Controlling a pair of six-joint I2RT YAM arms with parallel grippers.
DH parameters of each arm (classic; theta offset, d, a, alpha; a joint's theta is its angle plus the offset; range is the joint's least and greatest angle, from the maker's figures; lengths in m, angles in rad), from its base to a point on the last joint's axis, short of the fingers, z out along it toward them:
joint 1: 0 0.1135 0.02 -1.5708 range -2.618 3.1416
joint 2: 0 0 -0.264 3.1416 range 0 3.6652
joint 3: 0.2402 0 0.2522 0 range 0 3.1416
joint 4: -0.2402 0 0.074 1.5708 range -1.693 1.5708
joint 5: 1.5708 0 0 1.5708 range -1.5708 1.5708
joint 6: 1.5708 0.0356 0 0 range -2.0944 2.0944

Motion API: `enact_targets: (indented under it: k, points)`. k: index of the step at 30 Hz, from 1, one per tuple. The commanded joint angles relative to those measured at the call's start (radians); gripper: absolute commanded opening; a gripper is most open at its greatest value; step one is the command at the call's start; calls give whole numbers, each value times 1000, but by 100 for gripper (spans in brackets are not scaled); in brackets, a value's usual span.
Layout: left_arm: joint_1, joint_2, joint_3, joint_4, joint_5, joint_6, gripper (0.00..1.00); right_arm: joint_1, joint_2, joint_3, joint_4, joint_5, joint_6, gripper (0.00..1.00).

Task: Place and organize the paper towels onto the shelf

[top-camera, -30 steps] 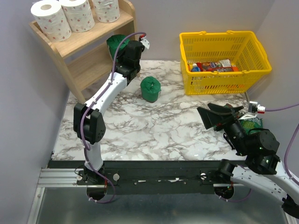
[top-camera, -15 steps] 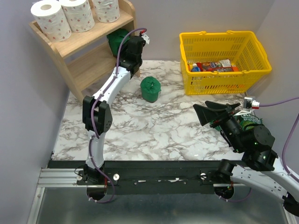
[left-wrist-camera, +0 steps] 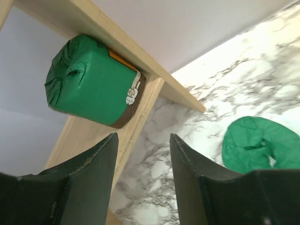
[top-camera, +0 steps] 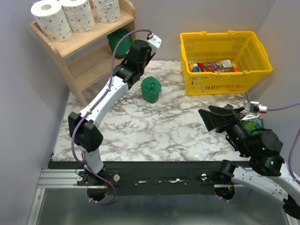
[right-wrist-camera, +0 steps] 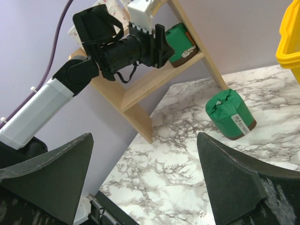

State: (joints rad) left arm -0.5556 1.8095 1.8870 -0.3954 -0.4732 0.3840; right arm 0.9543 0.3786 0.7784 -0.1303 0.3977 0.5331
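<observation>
Left fingers gape over marble table, pale wall behind.

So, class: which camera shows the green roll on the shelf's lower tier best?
Left wrist: the green roll sits close and unobstructed, label and brown end visible. Top external shows only part behind the left arm; right wrist shows it small, distant.

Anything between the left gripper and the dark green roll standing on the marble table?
Nothing visible. Only marble tabletop lies between the open left gripper and the dark green cylindrical roll.
</observation>
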Motion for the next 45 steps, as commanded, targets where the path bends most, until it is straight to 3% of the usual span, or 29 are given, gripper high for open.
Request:
enact_targets:
  k: [1,7,17,22,27,45]
  points:
    - [-29,-114,-178,-17,223,-91,67,1,-47,-16,-75,-26,34,100]
    - [-49,-171,-345,27,376,-187,81,0,-118,-13,-111,-26,30,100]
    - [-55,-79,-390,112,599,-272,77,0,-165,-18,-144,-17,13,100]
    - [-56,-23,-373,110,562,-237,72,0,-182,-22,-150,6,8,100]
    - [-56,65,-319,61,524,-201,76,1,-188,-19,-150,18,-4,100]
    - [-56,202,-264,136,337,-96,79,1,-139,-14,-143,52,-13,100]
